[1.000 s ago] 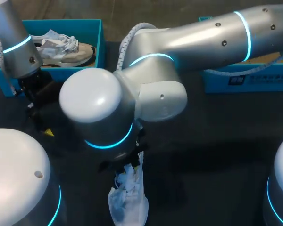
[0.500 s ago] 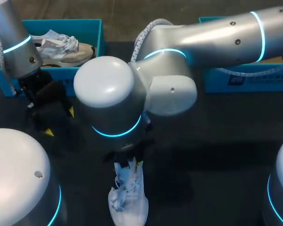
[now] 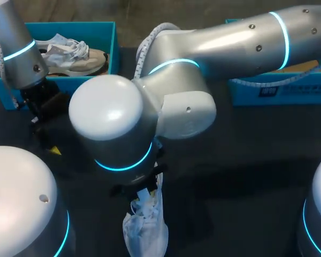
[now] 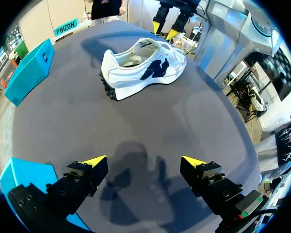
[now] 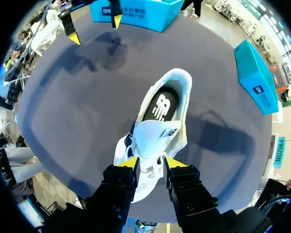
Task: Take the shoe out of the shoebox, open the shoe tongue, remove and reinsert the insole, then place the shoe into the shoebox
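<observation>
A white shoe (image 3: 145,227) with a dark side mark lies on the dark table near its front edge, also seen in the left wrist view (image 4: 143,68). My right arm reaches across to the middle, and its gripper (image 5: 152,162) stands over the shoe's laced front. Its yellow tips press the tongue (image 5: 153,138) from both sides. Behind the tongue the black insole (image 5: 160,104) shows in the shoe's opening. My left gripper (image 4: 144,162) hangs open and empty over bare table at the left, just in front of the teal shoebox (image 3: 112,48).
The shoebox at the back left holds a second, beige and white shoe (image 3: 75,53). Another teal box (image 3: 278,91) stands at the back right. My right arm's big elbow joint (image 3: 112,128) covers the table's middle in the head view.
The right arm's elbow swung right and then back left. The shoe kept its place under the right gripper. The left arm has not moved.
</observation>
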Tool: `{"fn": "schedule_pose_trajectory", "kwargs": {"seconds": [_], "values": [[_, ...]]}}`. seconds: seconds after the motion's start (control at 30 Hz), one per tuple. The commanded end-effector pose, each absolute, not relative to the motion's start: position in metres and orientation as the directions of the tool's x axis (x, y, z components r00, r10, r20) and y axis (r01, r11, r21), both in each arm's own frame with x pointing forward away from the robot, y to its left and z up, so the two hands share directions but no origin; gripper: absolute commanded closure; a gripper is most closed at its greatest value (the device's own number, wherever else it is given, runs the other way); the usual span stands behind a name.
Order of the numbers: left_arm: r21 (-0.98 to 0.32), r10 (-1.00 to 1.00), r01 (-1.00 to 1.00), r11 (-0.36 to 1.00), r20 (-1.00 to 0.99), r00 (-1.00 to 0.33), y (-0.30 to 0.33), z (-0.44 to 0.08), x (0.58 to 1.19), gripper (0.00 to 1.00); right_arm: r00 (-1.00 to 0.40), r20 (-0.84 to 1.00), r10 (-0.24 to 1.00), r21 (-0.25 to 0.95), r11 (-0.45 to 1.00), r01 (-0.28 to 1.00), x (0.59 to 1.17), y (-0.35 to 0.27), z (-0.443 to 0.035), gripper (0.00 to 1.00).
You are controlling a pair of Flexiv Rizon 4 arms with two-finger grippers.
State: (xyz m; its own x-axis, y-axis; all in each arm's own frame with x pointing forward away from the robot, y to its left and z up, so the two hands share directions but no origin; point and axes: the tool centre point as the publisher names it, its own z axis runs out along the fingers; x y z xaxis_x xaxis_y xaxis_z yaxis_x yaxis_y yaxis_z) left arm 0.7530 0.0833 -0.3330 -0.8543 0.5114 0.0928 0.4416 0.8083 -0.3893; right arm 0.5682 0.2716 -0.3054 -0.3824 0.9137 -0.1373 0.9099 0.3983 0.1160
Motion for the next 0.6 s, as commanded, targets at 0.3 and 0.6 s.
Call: {"fn": "schedule_pose_trajectory", "kwargs": {"seconds": [0.3,0.6], "values": [[-0.387,0.511,0.442,0.809,0.093,-0.854,0.084,-0.333,0.752,0.00,0.107,-0.052,0.993,0.165,-0.097,0.982,0.567,0.276,-0.333,0.68],[-0.387,0.511,0.442,0.809,0.093,-0.854,0.084,-0.333,0.752,0.00,0.135,-0.057,0.989,0.162,-0.124,0.979,0.581,0.263,-0.337,0.70]]}}
